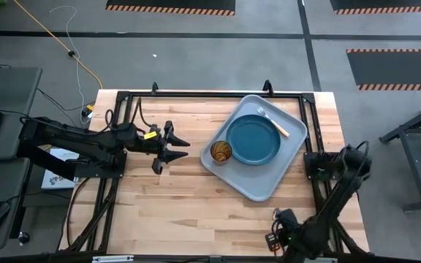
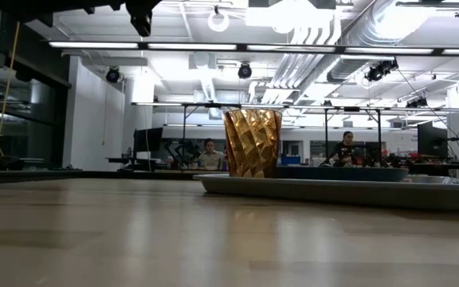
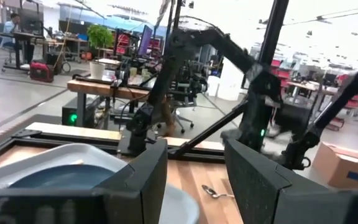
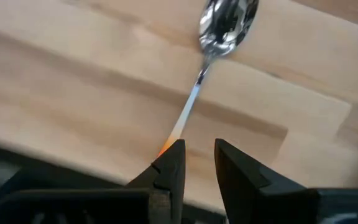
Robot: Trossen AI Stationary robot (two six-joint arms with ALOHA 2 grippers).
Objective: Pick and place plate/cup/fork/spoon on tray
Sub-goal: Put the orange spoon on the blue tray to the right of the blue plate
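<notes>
The grey-blue tray (image 1: 253, 184) lies on the table's right half. On it sit the teal plate (image 1: 254, 139), the amber cup (image 1: 221, 152) at the plate's left, and the fork (image 1: 272, 121) at the plate's far side. The cup (image 2: 252, 143) stands upright on the tray (image 2: 333, 191). The spoon (image 4: 219, 34) lies flat on the wood near the table's front edge; it also shows in the left wrist view (image 3: 213, 191). My right gripper (image 4: 197, 158) is low over the spoon's handle end, its fingers slightly apart. My left gripper (image 1: 175, 149) is open and empty, left of the tray. My right gripper points down at the spoon's orange handle end (image 4: 166, 147), which runs in beside one fingertip (image 4: 174, 163) and not into the gap between the two. I cannot tell whether that finger touches it. The spoon lies flat on the table.
A black frame (image 1: 210, 95) runs along the table's far edge and down both sides. Bare wood lies between my left gripper and the table's front edge. People sit at desks in the room beyond the table (image 2: 209, 155).
</notes>
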